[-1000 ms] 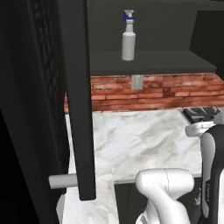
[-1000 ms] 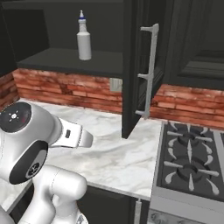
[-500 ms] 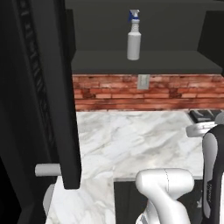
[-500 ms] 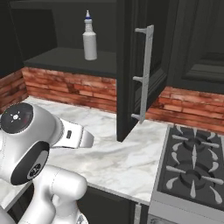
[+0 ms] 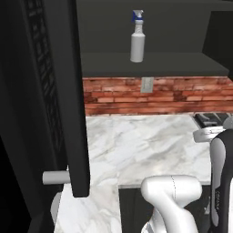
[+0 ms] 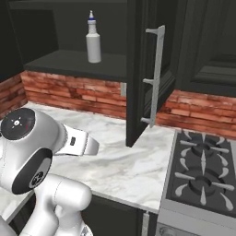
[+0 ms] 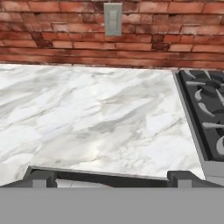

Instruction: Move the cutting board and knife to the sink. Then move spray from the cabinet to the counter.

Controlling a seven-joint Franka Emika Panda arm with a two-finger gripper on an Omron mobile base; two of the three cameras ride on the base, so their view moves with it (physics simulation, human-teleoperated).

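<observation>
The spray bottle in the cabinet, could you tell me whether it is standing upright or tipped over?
Upright. The spray bottle stands on its base on the cabinet shelf, its blue nozzle at the top, nothing touching it.

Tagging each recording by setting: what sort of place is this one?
A rendered home kitchen, by all signs: a white marble counter with grey veins backed by a red brick wall, a black gas stove with burner grates beside it, and an open dark wall cabinet holding a pale spray bottle with a blue nozzle.
</observation>
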